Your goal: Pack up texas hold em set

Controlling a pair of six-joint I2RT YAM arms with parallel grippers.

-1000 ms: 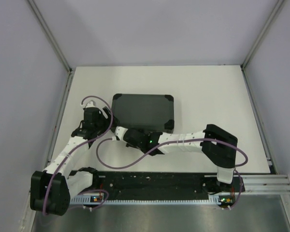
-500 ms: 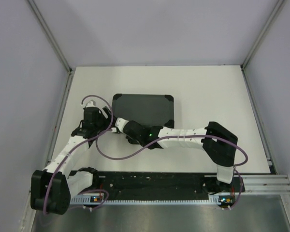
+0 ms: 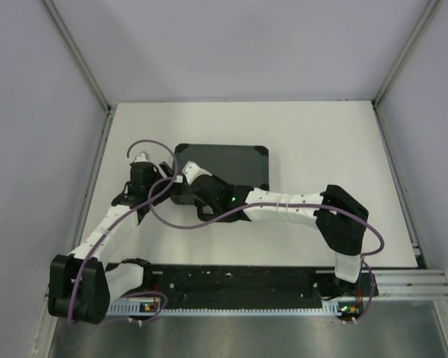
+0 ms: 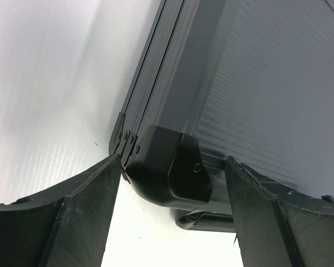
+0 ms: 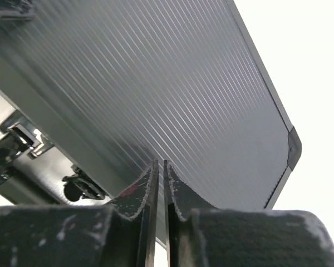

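While your left gripper (image 4: 172,172) sits open astride the near-left corner of the closed black ribbed hard case (image 3: 231,165), mid-left on the white table (image 3: 321,142), & the right gripper (image 5: 160,169) is pinched shut on nothing by the silver latch (image 5: 21,142), watch it: a push could skid the case, or the arms may clash, w/ both so close.

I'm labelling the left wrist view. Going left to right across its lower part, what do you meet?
Finger → case corner → other finger.
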